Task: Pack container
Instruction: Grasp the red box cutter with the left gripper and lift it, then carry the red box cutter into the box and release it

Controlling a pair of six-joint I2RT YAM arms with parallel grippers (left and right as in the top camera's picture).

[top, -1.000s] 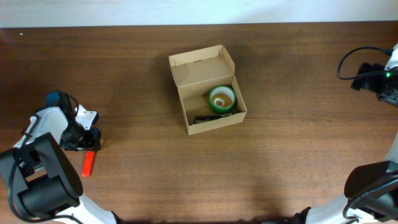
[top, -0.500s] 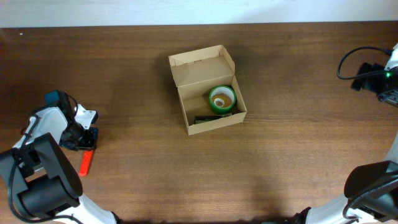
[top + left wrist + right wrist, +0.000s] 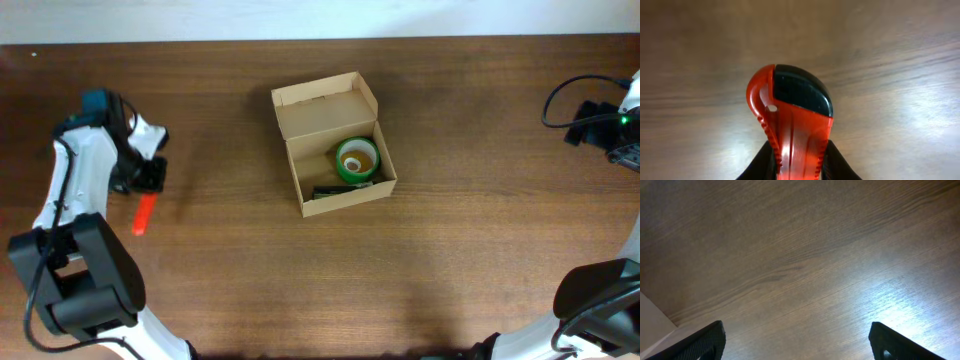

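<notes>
Sitting near the middle of the bench (image 3: 480, 250), the container (image 3: 325, 112) is being seen with its flap lid folded open toward the far side, and a green tape roll (image 3: 357, 158) plus some dark item (image 3: 335, 190) are being carried inside it. Way off to the left, well apart from it, a red tool (image 3: 792, 125) with a black tip is being clamped by the left hand (image 3: 148, 178), fingers (image 3: 757, 167) being pressed on both sides. The right hand (image 3: 797, 342) is being held wide apart over bare wood, far right.
</notes>
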